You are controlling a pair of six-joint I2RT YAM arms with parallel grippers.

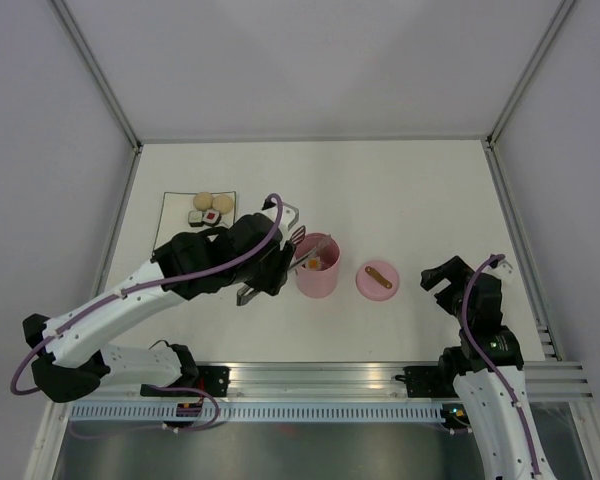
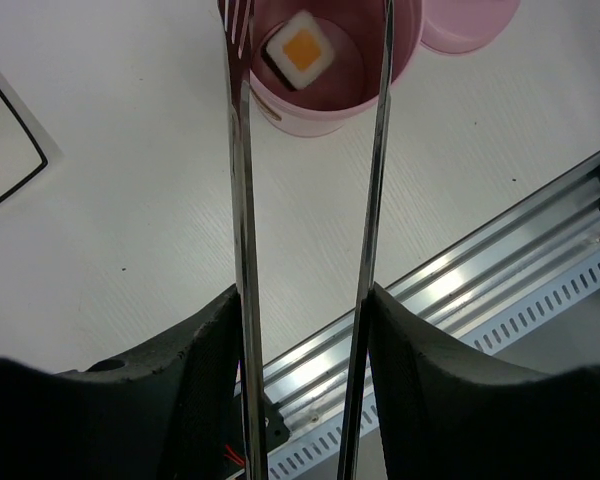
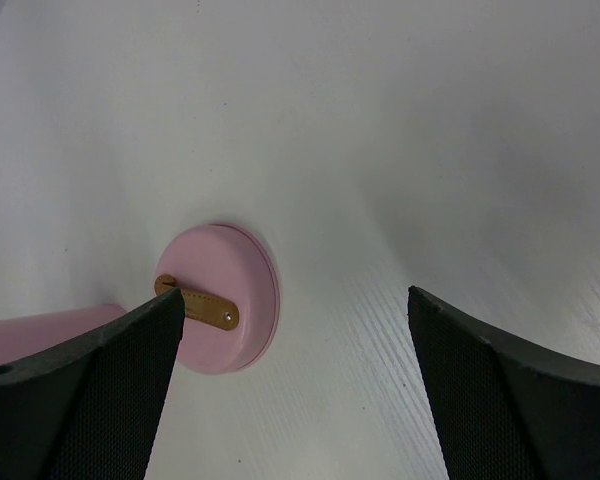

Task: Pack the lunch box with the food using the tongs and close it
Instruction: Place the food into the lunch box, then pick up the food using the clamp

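Tongs [image 2: 242, 250] pinched in left gripper [image 2: 305, 300], tips over lunch box [image 2: 310, 118]; right gripper [image 3: 295, 297] spread near lid [image 3: 235, 265].

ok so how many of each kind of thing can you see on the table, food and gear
beige balls: 2
sushi-like pieces: 3 (2 on the mat, 1 in the lunch box)
lunch box: 1
lid: 1
tongs: 1
total: 8 in view

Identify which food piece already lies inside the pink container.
The white square piece with an orange centre; the beige balls and dark rolls sit outside it.
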